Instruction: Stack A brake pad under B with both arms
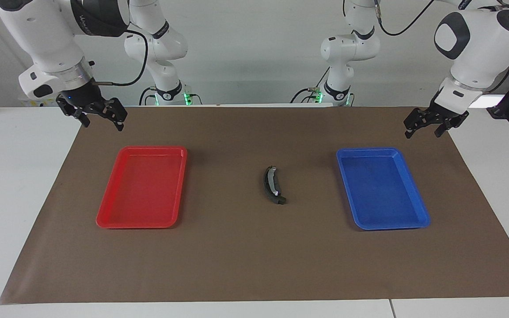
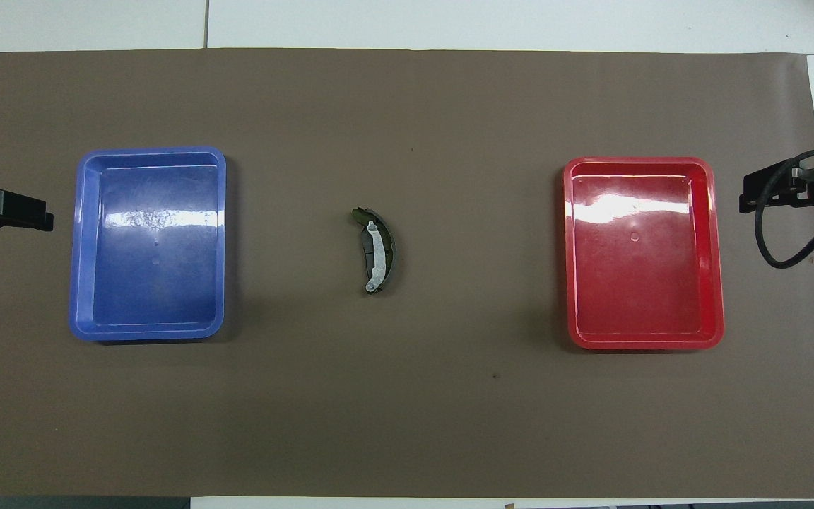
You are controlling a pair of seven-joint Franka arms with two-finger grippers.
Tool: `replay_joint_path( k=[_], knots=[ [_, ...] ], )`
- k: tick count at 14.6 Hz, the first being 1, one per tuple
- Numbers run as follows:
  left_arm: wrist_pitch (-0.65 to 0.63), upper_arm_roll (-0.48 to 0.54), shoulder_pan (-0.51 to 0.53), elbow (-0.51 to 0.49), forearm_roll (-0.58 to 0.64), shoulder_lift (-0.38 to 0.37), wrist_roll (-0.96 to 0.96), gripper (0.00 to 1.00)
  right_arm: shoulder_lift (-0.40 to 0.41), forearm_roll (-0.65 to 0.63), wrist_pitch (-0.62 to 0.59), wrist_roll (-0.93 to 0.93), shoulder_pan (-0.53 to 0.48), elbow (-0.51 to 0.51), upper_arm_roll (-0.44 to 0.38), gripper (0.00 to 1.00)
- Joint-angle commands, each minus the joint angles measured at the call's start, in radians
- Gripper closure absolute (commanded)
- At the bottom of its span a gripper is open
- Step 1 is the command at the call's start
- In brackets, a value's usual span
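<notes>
Centrally on the brown mat (image 1: 237, 265) that covers the counter (image 1: 16, 185), B (image 1: 273, 185) is seen lying on top of the A brake pad (image 1: 279, 200), of which only a dark end shows beneath it. The stack is placed between the red tray (image 1: 142, 187) and the blue tray (image 1: 382, 187), apart from both. The right tool (image 1: 97, 115) is held in the air over the mat's side edge at the right arm's end, fingers spread and empty. The left tool (image 1: 429, 123) is held over the mat's side edge at the left arm's end, likewise spread and empty.
</notes>
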Motion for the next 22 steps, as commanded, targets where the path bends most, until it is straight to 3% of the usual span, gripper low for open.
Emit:
replay_joint_path(
  k=[1,3,4,6,14,22],
  knots=[
    [0.004,-0.003,0.009,-0.020,-0.012,-0.018,-0.007,0.01,-0.021,-0.004,-0.014,-0.030,-0.004,-0.012,-0.004,0.00],
    [0.004,-0.003,0.009,-0.020,-0.012,-0.018,-0.007,0.01,-0.039,-0.004,-0.032,-0.020,0.078,-0.022,-0.068,0.00],
    [0.004,-0.003,0.009,-0.020,-0.012,-0.018,-0.007,0.01,-0.045,-0.004,-0.034,-0.023,0.072,-0.029,-0.077,0.00],
    [0.004,-0.003,0.009,-0.020,-0.012,-0.018,-0.007,0.01,-0.041,-0.006,-0.026,-0.031,-0.003,-0.023,0.008,0.00],
    [0.004,-0.003,0.008,-0.020,-0.012,-0.018,-0.007,0.01,-0.071,-0.006,-0.028,-0.017,0.019,-0.058,0.009,0.00],
    [0.004,-0.003,0.009,-0.020,-0.012,-0.018,-0.007,0.01,-0.042,-0.032,-0.077,-0.030,0.019,0.032,0.013,0.00]
  ],
)
